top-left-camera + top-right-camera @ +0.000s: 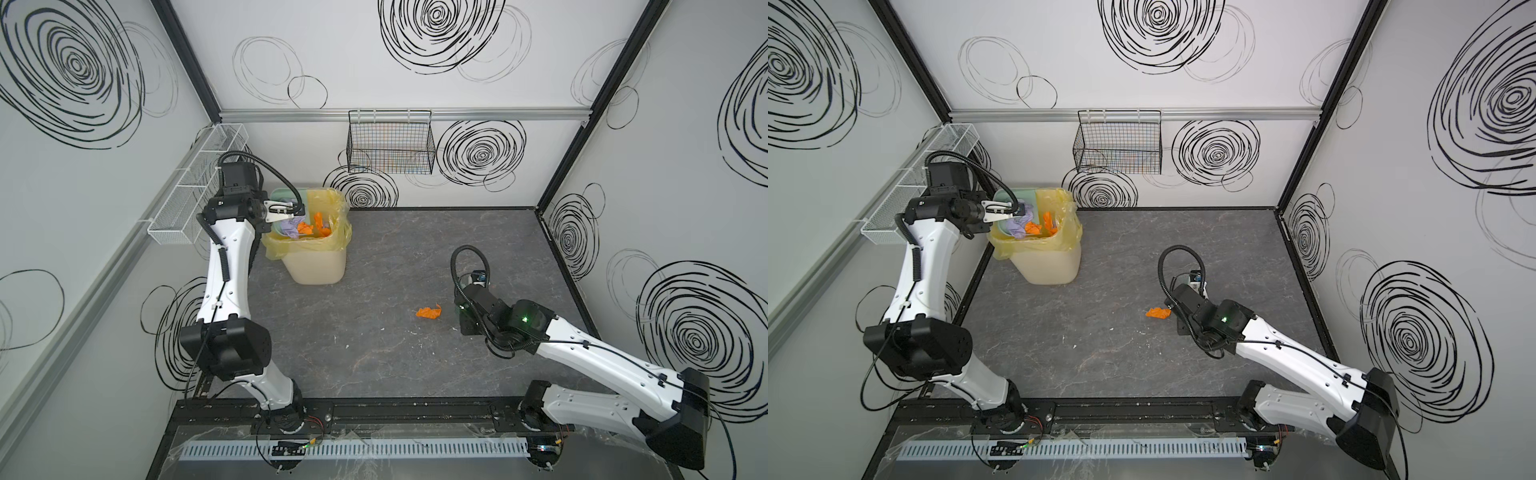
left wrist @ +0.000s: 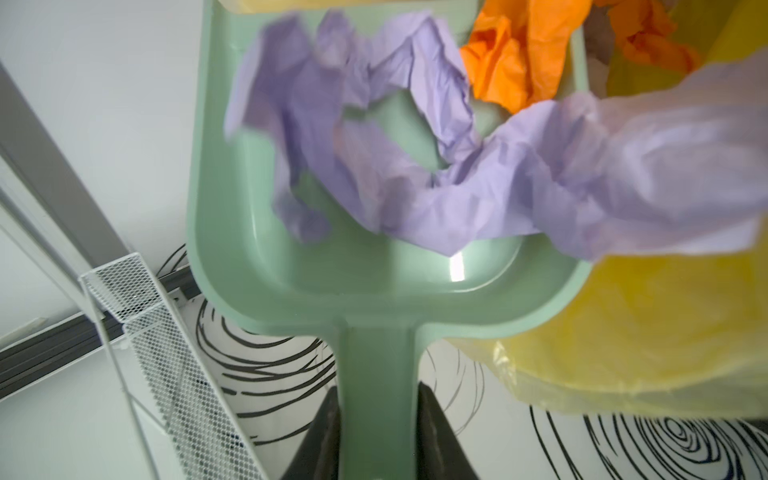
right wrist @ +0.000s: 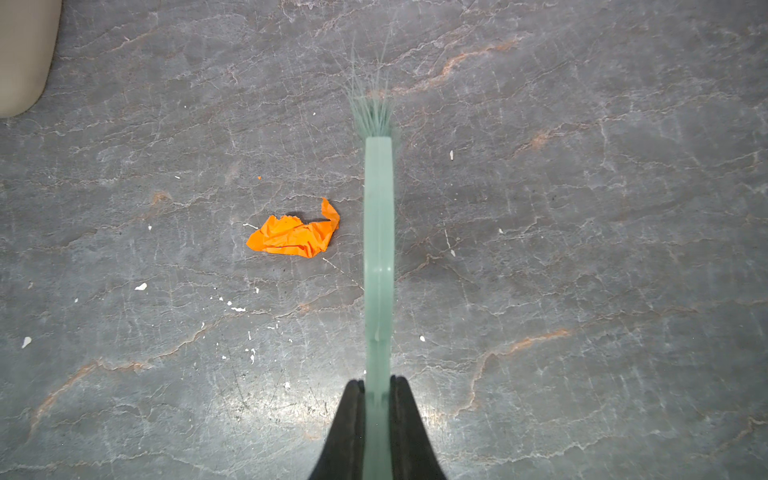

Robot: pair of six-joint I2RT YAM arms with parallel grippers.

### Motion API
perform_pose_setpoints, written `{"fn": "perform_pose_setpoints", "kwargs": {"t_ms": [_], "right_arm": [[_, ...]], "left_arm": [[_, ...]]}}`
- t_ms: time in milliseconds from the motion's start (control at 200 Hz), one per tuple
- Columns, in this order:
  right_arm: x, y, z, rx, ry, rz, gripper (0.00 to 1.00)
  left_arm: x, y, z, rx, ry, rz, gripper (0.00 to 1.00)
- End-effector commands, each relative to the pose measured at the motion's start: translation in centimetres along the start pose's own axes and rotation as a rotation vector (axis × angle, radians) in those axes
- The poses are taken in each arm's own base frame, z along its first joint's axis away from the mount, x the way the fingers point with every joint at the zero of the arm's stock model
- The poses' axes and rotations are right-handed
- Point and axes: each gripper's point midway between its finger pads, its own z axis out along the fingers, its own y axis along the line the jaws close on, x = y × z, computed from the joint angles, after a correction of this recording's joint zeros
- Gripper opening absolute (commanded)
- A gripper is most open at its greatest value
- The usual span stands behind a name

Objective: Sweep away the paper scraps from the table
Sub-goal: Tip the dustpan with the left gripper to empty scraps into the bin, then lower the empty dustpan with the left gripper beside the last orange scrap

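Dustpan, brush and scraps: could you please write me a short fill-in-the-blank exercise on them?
1. The left gripper grips the dustpan by its ____.
2. The dustpan is tipped into a bin lined with a ____ bag.
3. One ____ paper scrap lies on the table beside the brush held in the right gripper.
Missing words: handle; yellow; orange.

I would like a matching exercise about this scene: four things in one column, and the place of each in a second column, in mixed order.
Things:
1. dustpan
2. brush
3. lone orange scrap
4. wire basket

Places:
a. hanging on the back wall
b. lying on the table
c. in the left gripper, over the bin
d. in the right gripper

Pairs: 1-c, 2-d, 3-b, 4-a
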Motion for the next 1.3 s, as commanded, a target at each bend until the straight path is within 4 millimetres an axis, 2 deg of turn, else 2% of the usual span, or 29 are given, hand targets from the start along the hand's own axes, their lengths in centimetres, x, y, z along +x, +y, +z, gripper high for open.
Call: {"fn": "perform_pose_setpoints", "kwargs": {"t_ms": [0, 265, 510, 640, 765, 906, 1021, 1141, 1296], "right_arm": [[-0.1, -0.5, -0.1, 0.004, -0.017, 0.011, 0.0], [-0.3, -0.6, -0.7, -0.009, -0.029, 0.024, 0.0], [-0.4, -0.6, -0.7, -0.008, -0.032, 0.027, 0.0], [-0.5, -0.5, -0.7, -0.007, -0.034, 0.024, 0.0], [-0.5, -0.5, -0.5, -0.002, -0.032, 0.019, 0.0], [-0.8, -0.3, -0.4, 0.011, -0.027, 0.004, 0.0], [-1.3, -0.2, -0.6, 0.022, -0.032, 0.002, 0.0], [-1.7, -0.3, -0.7, 0.037, -0.042, 0.003, 0.0], [-2.3, -0.5, -0.6, 0.058, -0.066, 0.006, 0.0]], "left_arm": [[0.8, 3.3, -2.3, -0.15, 0.045, 0.039, 0.0], [1.3, 3.9, -3.6, -0.22, 0.058, 0.05, 0.0], [2.7, 5.8, -6.3, -0.3, 0.048, 0.019, 0.0], [2.9, 7.0, -9.0, -0.338, -0.016, -0.036, 0.0], [0.7, 6.6, -13.3, -0.311, -0.17, -0.104, 0.0], [-3.7, 3.2, -16.8, -0.266, -0.322, -0.104, 0.0], [-7.9, -1.5, -17.5, -0.198, -0.423, -0.084, 0.0], [-12.4, -8.4, -15.7, -0.027, -0.519, -0.094, 0.0], [-16.2, -17.5, -10.7, 0.19, -0.559, -0.131, 0.0]]}}
